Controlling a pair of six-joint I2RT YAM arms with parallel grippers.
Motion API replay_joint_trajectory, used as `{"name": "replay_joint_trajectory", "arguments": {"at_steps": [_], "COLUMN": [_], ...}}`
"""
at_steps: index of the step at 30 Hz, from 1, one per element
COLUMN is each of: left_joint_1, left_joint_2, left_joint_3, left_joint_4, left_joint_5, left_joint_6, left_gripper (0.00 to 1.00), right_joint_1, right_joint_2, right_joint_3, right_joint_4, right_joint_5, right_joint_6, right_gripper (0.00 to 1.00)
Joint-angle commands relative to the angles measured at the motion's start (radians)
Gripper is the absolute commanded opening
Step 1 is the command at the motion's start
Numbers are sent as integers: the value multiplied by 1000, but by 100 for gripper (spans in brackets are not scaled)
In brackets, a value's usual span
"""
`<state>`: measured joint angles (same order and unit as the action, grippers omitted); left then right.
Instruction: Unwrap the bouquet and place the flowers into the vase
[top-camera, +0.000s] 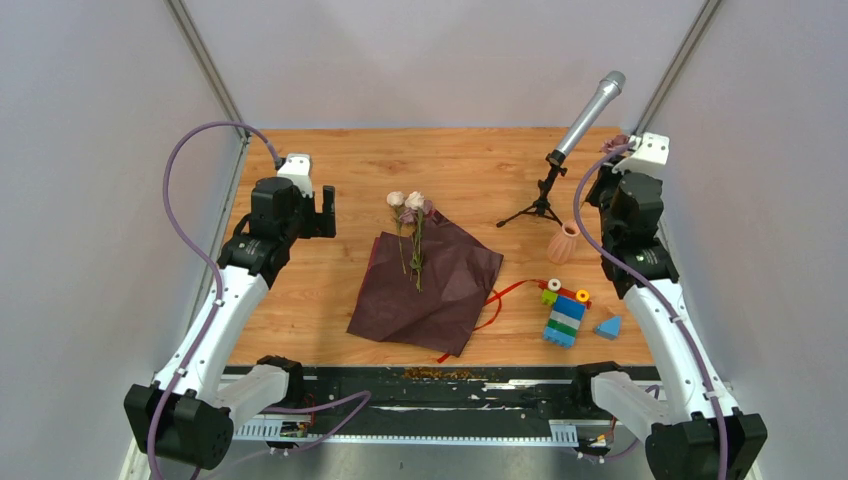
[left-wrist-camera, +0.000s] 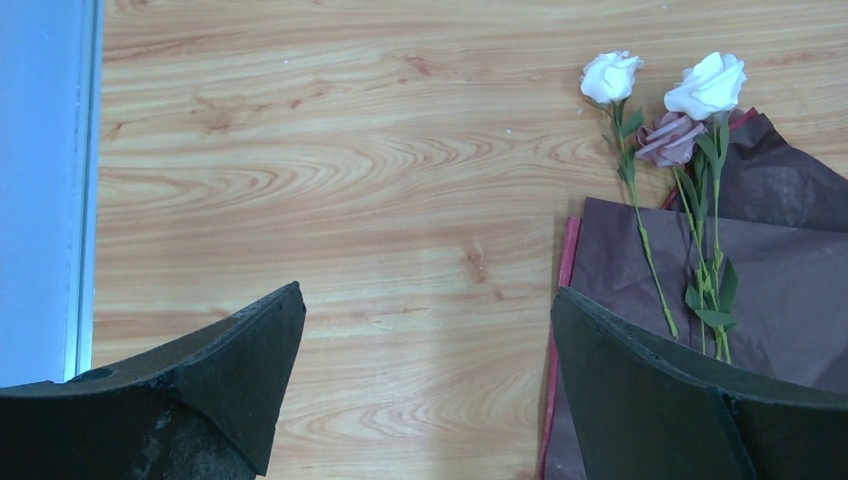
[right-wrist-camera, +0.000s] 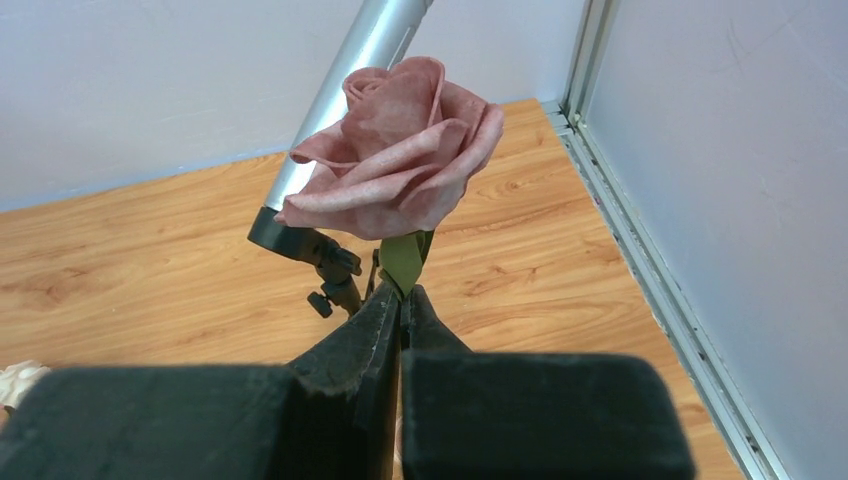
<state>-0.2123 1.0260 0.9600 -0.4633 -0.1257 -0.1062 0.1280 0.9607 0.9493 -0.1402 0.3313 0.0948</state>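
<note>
Paper (top-camera: 430, 285) spread; my right claw (right-wrist-camera: 402, 302) pinches one rose (right-wrist-camera: 395, 150) near the vase (top-camera: 563, 243); left claw (left-wrist-camera: 425, 305) agape; three flowers (left-wrist-camera: 668, 138) unplaced.

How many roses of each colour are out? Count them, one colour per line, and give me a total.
Cream roses: 2, stems lying on the wrapping paper
Mauve rose: 1, lying beside them
Pink rose: 1, stem pinched in the right hand
Total: 4
</note>
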Motion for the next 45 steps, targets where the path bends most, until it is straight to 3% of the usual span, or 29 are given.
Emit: {"name": "replay_joint_trajectory", "arguments": {"at_steps": [1,24,31,39,45], "left_joint_1": [2,2,2,2,2], "left_joint_2": [-10,-3,-3,-1,-4], "left_joint_3": [2,-5,-7,-9,-14], "left_joint_4": [15,15,17,18,29], "left_joint_5": [-2,29,39,58,172], "left_joint_6": [23,25,23,22,36], "left_gripper": [100,100,100,99,97], "right_joint_1": [-9,-9,-9,-8,-4], "right_joint_2": [26,35,52,24,-55], "right_joint_3": [0,-200,-236,-225,-176], "right_joint_4": [90,131,131,87,-28], "right_joint_5": [-41,-8,8,15,61], "right_joint_6": [14,32,37,37,64], "right_gripper": [0,1,15,50,64]}}
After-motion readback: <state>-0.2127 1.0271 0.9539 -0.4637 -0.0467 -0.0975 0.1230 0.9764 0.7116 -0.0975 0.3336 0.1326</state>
